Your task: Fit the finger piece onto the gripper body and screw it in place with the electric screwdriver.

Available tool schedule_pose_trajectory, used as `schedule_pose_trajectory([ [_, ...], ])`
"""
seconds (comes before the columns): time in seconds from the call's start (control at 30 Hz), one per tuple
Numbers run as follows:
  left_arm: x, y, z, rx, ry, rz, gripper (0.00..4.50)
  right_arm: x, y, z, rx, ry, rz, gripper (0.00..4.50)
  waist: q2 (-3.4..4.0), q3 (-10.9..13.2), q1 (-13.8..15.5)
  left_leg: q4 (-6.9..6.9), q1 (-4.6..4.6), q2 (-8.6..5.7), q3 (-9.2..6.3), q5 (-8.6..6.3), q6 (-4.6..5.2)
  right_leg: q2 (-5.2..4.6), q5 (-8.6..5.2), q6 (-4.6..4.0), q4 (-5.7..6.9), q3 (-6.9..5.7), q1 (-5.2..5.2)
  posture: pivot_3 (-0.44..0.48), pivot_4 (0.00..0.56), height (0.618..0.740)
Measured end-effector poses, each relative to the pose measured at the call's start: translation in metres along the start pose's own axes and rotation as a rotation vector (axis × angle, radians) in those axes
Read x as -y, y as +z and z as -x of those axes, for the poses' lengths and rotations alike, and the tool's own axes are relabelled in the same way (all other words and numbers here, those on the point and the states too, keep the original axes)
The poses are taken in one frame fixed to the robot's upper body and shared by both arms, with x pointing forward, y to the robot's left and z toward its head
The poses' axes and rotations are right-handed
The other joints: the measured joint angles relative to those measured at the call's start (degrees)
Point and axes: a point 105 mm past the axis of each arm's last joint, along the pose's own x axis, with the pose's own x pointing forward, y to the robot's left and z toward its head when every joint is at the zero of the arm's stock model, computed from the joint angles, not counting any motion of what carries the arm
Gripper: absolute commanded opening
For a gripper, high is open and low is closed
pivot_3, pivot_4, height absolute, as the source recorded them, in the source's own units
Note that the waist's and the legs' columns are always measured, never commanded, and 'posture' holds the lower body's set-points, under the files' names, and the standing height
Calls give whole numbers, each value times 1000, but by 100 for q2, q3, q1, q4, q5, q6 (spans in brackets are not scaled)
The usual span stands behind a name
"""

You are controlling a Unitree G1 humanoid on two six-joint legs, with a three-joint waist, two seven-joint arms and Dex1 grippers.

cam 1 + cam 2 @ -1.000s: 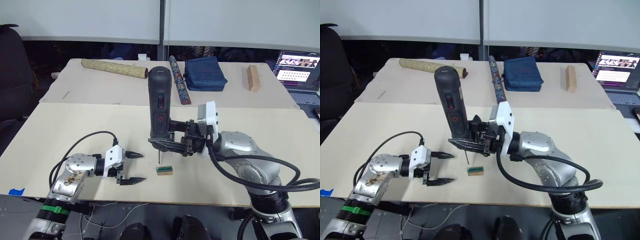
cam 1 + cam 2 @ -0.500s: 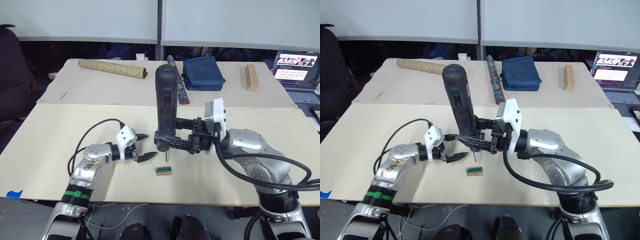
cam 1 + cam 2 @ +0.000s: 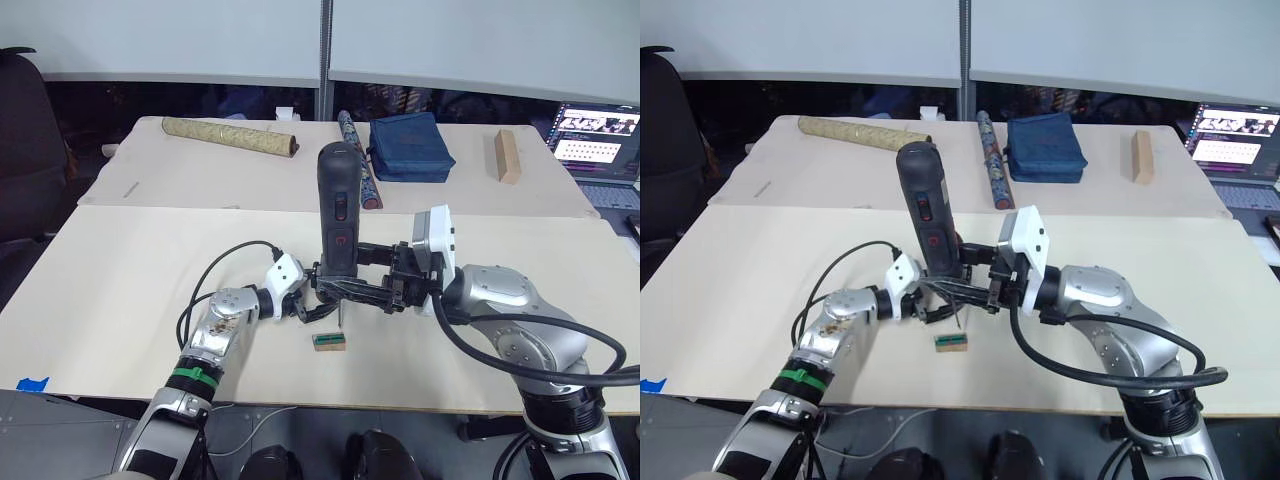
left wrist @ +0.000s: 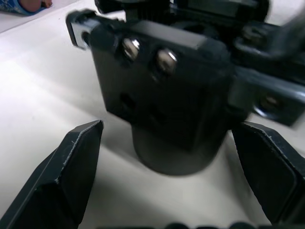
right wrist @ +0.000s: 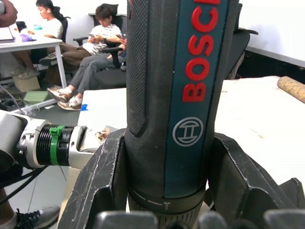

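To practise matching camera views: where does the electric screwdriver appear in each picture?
Left eye view: electric screwdriver upright at centre, in the right gripper.
Right eye view: upright, left of centre.
Right wrist view: middle, close up.
Left wrist view: round lower end at centre, under the right gripper.
Shared landmark: tan roll.

The electric screwdriver (image 3: pixel 337 215) is standing upright at the centre of the frame, dark grey with red markings, its thin bit pointing down at the table. The gripper body (image 4: pixel 167 95), black with 2 screw heads showing, is holding the screwdriver, whose round lower end shows just below.
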Motion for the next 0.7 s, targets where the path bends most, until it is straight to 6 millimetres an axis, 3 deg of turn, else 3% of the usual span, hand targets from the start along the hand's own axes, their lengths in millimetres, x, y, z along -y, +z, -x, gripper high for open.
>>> schedule_pose_trajectory([
  [0.07,-1,0,-2,3,-25,-19,2291,0,0,0,0,-1,1,1942,0,0,-3,0,1,0,0,0,0,1,0,0,1,-2,0,0,150,740],
  [0.37,2,6,-3,-32,-371,-171,2296,-2,-1,7,-15,-14,11,1942,-3,2,-16,0,-20,-10,-9,0,0,2,0,0,-15,-62,-1,0,150,740],
  [0.63,-3,14,-23,-76,-391,-238,2296,-4,2,6,-11,-18,26,1942,-6,3,-22,26,-55,-15,-62,1,1,-2,2,3,-23,-95,1,0,150,740],
  [0.7,-5,13,-23,-93,-381,-234,3388,-3,2,6,-12,-22,27,1942,-6,3,-36,31,-55,-12,-66,1,1,-3,4,4,-19,-93,2,0,150,740],
])
